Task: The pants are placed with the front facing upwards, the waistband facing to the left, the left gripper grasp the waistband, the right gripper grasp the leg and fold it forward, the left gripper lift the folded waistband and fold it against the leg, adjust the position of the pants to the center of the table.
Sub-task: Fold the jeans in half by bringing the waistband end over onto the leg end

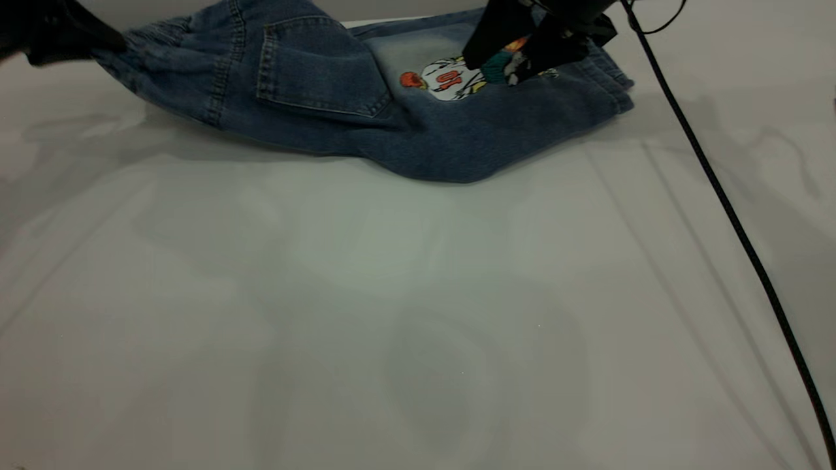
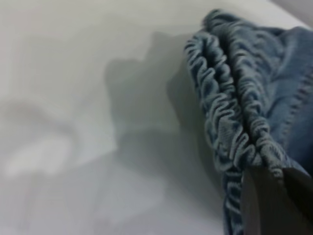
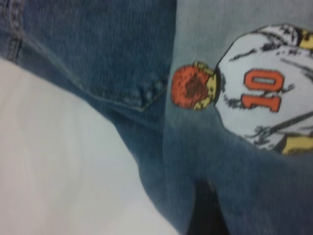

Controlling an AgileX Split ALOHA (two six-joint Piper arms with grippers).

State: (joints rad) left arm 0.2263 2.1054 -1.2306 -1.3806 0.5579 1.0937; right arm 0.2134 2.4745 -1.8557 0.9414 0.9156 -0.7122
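Observation:
The blue denim pants (image 1: 392,124) lie folded lengthwise at the far side of the white table (image 1: 392,313), back side up, with a patch pocket (image 1: 320,65) and a cartoon print (image 1: 450,78) showing. At the far left, my left gripper (image 1: 108,42) is shut on the ruched waistband (image 2: 220,112), whose gathered edge runs in between its dark fingers (image 2: 266,205). My right gripper (image 1: 499,62) sits low over the leg (image 1: 522,111) at the far right, beside the print (image 3: 259,88). Both of its fingers (image 3: 208,210) show against the denim.
A black cable (image 1: 718,189) trails from the right arm down across the right side of the table to the near right corner. Bare white tabletop stretches from the pants to the near edge.

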